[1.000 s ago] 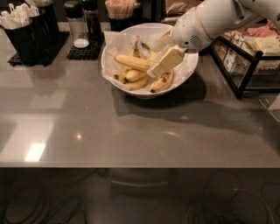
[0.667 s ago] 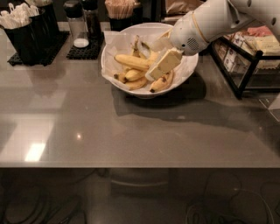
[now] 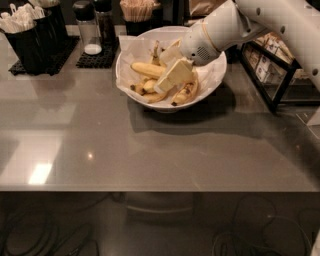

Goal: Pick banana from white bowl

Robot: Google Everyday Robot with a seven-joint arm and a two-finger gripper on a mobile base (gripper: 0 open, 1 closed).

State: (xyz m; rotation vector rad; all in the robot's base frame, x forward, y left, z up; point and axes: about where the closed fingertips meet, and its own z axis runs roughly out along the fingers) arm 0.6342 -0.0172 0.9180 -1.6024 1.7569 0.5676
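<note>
The white bowl (image 3: 212,82) stands at the back middle of the grey table, lined with crinkled white paper. Several bananas lie in it. The banana (image 3: 146,69), long and clean yellow, lies across the bowl's left half. Shorter spotted bananas (image 3: 184,94) lie below and to its right. My gripper (image 3: 172,76) reaches in from the upper right and hangs low inside the bowl, just right of the banana's right end and over the shorter bananas. The white arm hides the bowl's back right part.
A black holder of white utensils (image 3: 27,32) is at the back left. A salt shaker (image 3: 88,29), a dark shaker (image 3: 104,21) and a cup of wooden sticks (image 3: 137,11) stand behind the bowl. A black wire rack (image 3: 276,75) stands at the right. The table's front edge (image 3: 150,191) is near.
My gripper has moved a little to the left inside the bowl, closer to the long banana. The bananas and bowl have not moved.
</note>
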